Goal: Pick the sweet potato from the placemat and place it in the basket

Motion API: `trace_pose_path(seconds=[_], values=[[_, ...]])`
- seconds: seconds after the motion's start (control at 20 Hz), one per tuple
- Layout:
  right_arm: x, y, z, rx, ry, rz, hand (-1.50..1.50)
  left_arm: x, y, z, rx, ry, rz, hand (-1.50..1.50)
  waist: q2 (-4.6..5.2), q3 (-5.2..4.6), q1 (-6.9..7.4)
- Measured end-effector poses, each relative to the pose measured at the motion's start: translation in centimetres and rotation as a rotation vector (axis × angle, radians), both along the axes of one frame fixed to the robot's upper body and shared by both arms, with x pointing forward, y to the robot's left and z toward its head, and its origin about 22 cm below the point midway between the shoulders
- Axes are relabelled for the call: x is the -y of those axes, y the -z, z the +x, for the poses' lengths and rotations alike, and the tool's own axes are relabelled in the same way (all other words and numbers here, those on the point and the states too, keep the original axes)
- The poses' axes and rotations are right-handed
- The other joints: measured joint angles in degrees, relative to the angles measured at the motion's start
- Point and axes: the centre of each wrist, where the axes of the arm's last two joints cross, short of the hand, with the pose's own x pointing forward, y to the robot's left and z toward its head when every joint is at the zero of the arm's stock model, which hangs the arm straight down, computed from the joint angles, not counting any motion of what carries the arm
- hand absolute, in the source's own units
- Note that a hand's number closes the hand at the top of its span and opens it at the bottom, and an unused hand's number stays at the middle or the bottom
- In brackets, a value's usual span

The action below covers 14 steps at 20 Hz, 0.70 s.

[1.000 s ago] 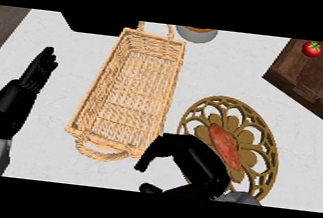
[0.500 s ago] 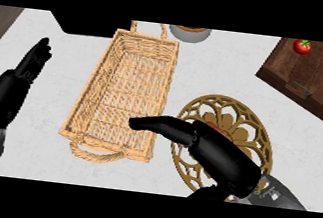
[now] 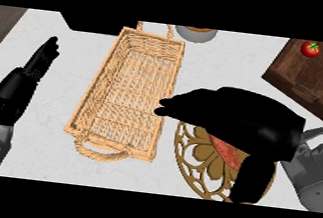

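Observation:
The reddish sweet potato [image 3: 225,149] lies on the round gold openwork placemat [image 3: 194,171] at the lower right, partly hidden under my right hand [image 3: 245,120]. That hand hovers over it, fingers reaching left toward the basket's right rim and thumb hanging down beside the potato; I see no curl round it. The long wicker basket [image 3: 133,87] lies empty just left of the placemat, a handle at each end. My left hand [image 3: 27,78] rests open at the left edge, fingers up.
A dark wooden board [image 3: 312,80] with a tomato [image 3: 310,48] on it lies at the upper right. A small bowl [image 3: 197,33] stands behind the basket, and a dark block [image 3: 100,23] sits at the upper left.
My right hand has risen and swung over the placemat, now covering part of the sweet potato. The potato and basket have stayed put. My left hand has barely shifted.

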Motion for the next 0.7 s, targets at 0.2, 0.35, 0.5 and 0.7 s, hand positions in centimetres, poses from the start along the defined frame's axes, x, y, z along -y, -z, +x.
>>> trace_pose_path(seconds=[0.2, 0.35, 0.5, 0.7], values=[[0.1, -2.3, 1.5, -0.026, -0.065, -0.179, -1.50, 0.2, 0.2, 0.3, 0.000, -0.001, 0.000, 0.00, 0.07, 0.06, -0.20], [-0.4, -2.8, 2.8, -0.048, -0.083, -0.254, -1.50, 0.3, 0.1, 0.9, 0.005, -0.006, -0.002, 0.00, 0.15, 0.11, -0.29], [-0.4, -2.5, 3.8, -0.060, -0.080, -0.306, -1.50, 0.1, 0.8, 0.7, 0.002, -0.008, 0.001, 0.00, 0.16, 0.16, -0.34], [-0.6, -1.4, 4.9, -0.076, -0.079, -0.345, -1.50, -0.1, 0.5, 0.7, 0.005, -0.004, -0.003, 0.00, 0.19, 0.21, -0.31]])
